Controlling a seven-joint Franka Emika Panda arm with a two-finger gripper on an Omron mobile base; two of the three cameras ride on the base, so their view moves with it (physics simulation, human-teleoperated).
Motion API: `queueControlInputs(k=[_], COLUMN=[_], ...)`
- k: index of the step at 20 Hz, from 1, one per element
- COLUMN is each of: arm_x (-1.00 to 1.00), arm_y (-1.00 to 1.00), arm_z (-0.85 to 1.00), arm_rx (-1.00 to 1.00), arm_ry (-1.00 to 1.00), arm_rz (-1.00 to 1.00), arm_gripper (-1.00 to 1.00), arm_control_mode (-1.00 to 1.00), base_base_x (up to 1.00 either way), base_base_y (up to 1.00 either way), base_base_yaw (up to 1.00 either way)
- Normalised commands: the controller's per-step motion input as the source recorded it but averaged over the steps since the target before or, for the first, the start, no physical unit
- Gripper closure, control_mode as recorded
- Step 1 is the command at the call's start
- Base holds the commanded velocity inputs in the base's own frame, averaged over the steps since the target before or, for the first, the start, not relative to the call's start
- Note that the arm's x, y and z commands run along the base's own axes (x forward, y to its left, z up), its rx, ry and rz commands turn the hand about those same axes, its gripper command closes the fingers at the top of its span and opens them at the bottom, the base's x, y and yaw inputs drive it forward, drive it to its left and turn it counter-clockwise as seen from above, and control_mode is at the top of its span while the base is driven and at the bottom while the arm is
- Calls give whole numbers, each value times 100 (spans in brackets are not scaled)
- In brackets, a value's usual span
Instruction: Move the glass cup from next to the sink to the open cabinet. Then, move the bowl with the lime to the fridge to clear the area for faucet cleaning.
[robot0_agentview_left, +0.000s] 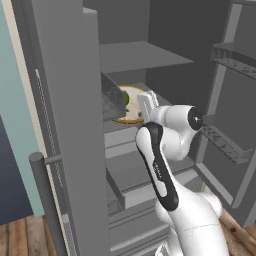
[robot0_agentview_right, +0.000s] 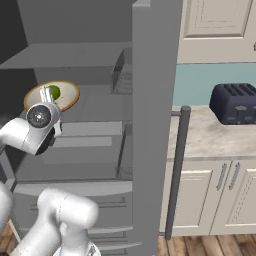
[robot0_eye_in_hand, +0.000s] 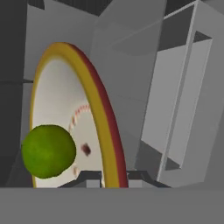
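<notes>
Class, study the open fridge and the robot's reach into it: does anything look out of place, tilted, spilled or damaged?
Nothing stands out. The bowl sits level over a fridge shelf, gripper shut on its rim, and the lime stays inside it. Nothing is spilled or broken.

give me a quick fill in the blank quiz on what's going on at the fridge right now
1. The lime lies inside the ____.
2. The gripper is shut on the bowl's ____.
3. The bowl is held inside the open ____, over a grey shelf.
4. On the counter to the right stands a dark ____.

Missing words: bowl; rim; fridge; toaster
</notes>
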Motion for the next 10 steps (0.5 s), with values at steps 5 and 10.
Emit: queueControlInputs(k=[5, 10], arm_x=[49, 8], arm_y=[6, 0], arm_z=[7, -18], arm_rx=[0, -3], arm_ry=[5, 8], arm_rz=[-3, 0], arm_gripper=[100, 100], arm_control_mode=[-100, -100], base_base_x=[0, 0], base_base_y=[0, 0], base_base_yaw=[0, 0])
